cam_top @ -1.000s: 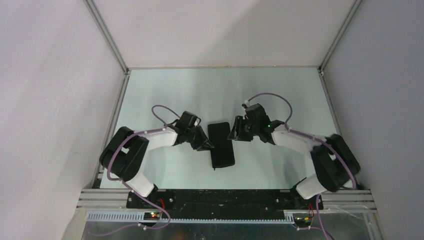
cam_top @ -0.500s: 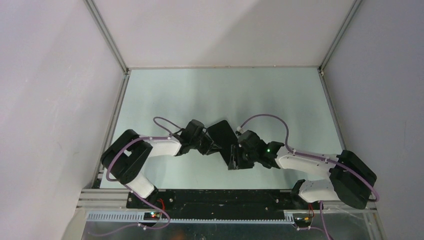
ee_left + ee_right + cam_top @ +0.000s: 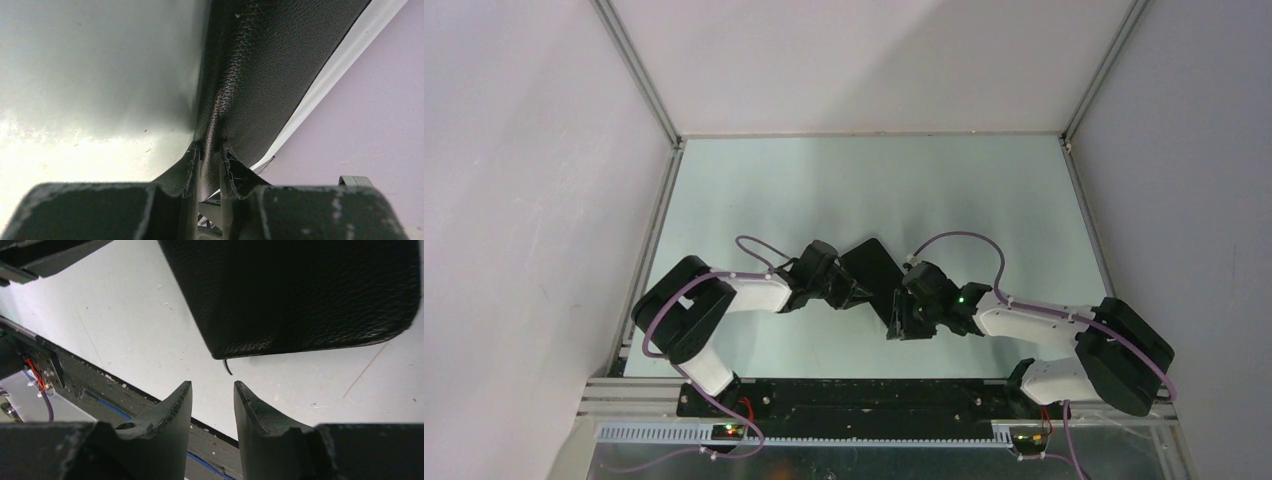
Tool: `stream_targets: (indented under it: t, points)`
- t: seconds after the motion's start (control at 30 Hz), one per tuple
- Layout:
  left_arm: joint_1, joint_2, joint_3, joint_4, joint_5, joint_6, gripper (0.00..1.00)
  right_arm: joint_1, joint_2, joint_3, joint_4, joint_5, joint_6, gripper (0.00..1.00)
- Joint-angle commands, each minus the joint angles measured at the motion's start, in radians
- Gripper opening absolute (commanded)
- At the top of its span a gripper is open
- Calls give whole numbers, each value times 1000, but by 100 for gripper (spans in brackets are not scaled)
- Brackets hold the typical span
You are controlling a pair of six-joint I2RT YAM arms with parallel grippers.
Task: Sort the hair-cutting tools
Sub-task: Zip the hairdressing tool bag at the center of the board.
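left pincer [image 3: 210, 150] is clenched on an edge of the black case [image 3: 260, 60]. right pincer [image 3: 212, 390] is parted and empty, just beside its corner. scissors and combs are unseen, probably inside. the step looks like opening the case; next, the right pincer must catch that corner.

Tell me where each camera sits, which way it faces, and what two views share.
Top external: above and behind the bases, looking down on the table; left arm and right arm show, flanking the black case.
Left wrist: on the left arm, looking along the left jaws, shut on the case's edge.
Right wrist: on the right arm, looking past the open right jaws at the case's end and the table's near edge.
All three show the case and table.
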Motion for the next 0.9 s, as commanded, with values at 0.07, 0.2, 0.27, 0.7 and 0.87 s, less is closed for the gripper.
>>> stream_targets:
  t: [0.07, 0.2, 0.27, 0.7, 0.87]
  points:
    - [-12, 20, 24, 4, -42, -12, 14, -38, 2, -9, 1, 38, 12, 41]
    - [-12, 19, 29, -4, -44, -6, 14, -54, 17, -21, 66, 18, -7, 39]
    - [-12, 18, 28, -5, -45, -5, 14, -58, 31, -21, 95, 4, -17, 37]
    - [14, 38, 36, -43, -56, 29, 6, -66, 43, -22, 57, -46, -26, 0]
    - [63, 39, 43, -131, -99, 127, 0, -95, -18, -20, -84, -77, -77, 0]
